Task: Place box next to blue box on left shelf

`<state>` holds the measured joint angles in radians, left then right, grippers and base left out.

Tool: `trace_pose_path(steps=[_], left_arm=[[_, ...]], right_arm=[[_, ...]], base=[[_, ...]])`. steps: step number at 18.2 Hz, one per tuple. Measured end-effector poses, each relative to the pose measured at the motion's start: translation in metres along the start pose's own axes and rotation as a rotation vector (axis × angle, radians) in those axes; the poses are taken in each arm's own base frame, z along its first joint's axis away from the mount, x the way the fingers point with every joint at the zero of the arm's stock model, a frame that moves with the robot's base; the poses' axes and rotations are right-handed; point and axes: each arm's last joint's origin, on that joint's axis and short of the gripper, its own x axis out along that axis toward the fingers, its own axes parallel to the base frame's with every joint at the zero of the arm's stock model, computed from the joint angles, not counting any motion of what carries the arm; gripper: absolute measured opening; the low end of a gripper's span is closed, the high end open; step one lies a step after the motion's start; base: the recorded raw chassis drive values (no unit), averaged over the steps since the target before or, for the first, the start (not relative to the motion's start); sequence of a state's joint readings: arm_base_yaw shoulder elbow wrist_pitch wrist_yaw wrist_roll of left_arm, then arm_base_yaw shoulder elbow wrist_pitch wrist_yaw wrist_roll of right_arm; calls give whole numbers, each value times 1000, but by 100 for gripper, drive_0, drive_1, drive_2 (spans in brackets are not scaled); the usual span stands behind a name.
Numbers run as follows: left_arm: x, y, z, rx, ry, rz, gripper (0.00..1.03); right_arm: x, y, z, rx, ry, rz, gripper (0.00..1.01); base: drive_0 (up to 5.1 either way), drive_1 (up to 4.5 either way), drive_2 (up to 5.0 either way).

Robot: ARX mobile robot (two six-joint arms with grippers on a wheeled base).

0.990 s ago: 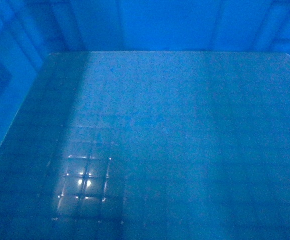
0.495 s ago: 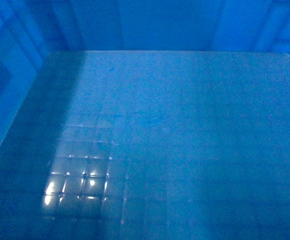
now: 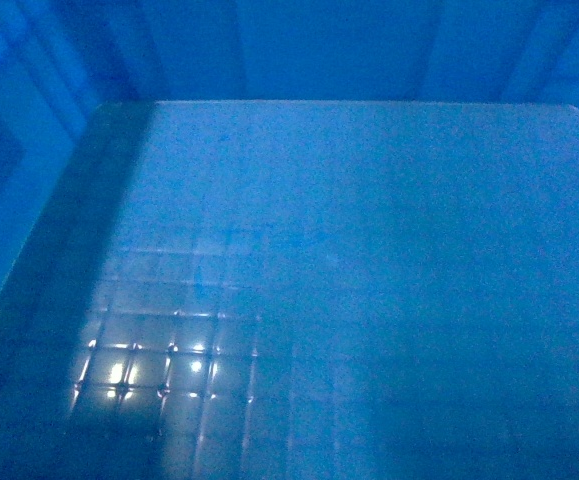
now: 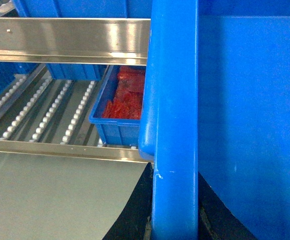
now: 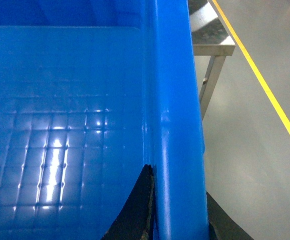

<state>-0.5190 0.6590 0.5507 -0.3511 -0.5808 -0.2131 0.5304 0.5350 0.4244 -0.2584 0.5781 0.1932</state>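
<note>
The box (image 3: 349, 250) fills the head view, showing only its bright-blue inner walls and square-grid floor. My left gripper (image 4: 175, 170) is shut on the box's thick left rim (image 4: 175, 100), one black finger on each side of it. My right gripper (image 5: 176, 180) is shut the same way on the right rim (image 5: 175, 100). In the left wrist view a smaller blue box (image 4: 114, 132) holding red items sits on the roller shelf (image 4: 49, 110), just beyond and left of the held rim.
Steel rails (image 4: 59, 40) cross above and below the roller lanes. More blue bins (image 4: 84, 7) stand on the shelf level above. On the right are a steel rack leg (image 5: 212, 55), grey floor and a yellow floor line (image 5: 265, 85).
In the head view the light reflections on the box floor have slid left and the pale sheen has spread. The box fills the view as before.
</note>
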Motion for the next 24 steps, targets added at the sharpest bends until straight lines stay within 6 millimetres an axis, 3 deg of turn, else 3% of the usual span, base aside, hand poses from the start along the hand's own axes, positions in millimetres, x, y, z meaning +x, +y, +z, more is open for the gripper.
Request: trace_pose_path(steps=[24], left_arm=[[0, 0, 0, 0, 0, 1, 8]], right_arm=[[0, 0, 0, -1, 2, 0, 10]], base=[[-498, 213, 267]])
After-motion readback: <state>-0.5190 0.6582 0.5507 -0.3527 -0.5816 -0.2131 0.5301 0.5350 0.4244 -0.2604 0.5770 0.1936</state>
